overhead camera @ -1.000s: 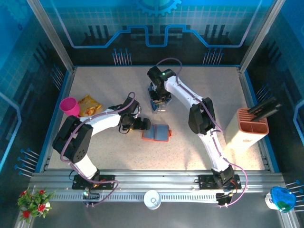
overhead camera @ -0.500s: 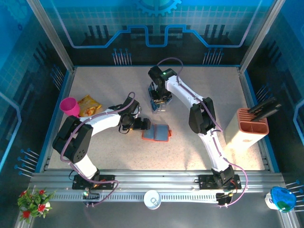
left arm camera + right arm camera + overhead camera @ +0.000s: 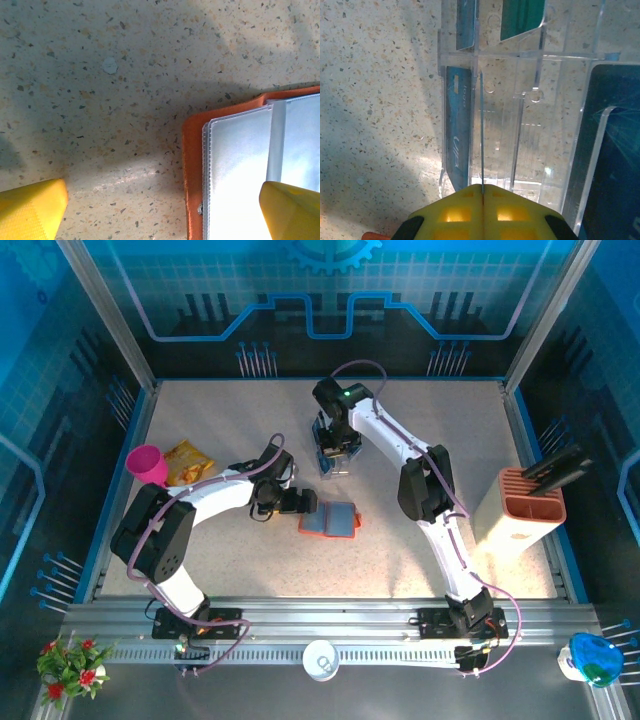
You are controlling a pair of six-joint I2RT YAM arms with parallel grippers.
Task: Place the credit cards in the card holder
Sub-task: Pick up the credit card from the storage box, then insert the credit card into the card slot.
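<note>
- Your right gripper (image 3: pixel 482 189) pinches a thin plastic credit card (image 3: pixel 481 130), seen edge-on, its colour unclear.
- Your left gripper (image 3: pixel 160 207) gapes wide; the orange folding card holder (image 3: pixel 192 150) runs off-frame.

pink cup (image 3: pixel 147 463) left | yellow bag (image 3: pixel 187 461), maybe snacks, beside it | clear rack (image 3: pixel 520 54) centre | orange-white slotted box (image 3: pixel 520 508) right

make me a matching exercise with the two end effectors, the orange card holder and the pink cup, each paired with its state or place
Column one:
1. left end effector
2. right end effector
3. card holder
4. pink cup

Column two:
A. lying open on the table
B. shut on a credit card seen edge-on at the clear rack
C. standing at the table's left side, beside a yellow snack bag
D. open, straddling one edge of the card holder

Pairs: 1-D, 2-B, 3-A, 4-C
</note>
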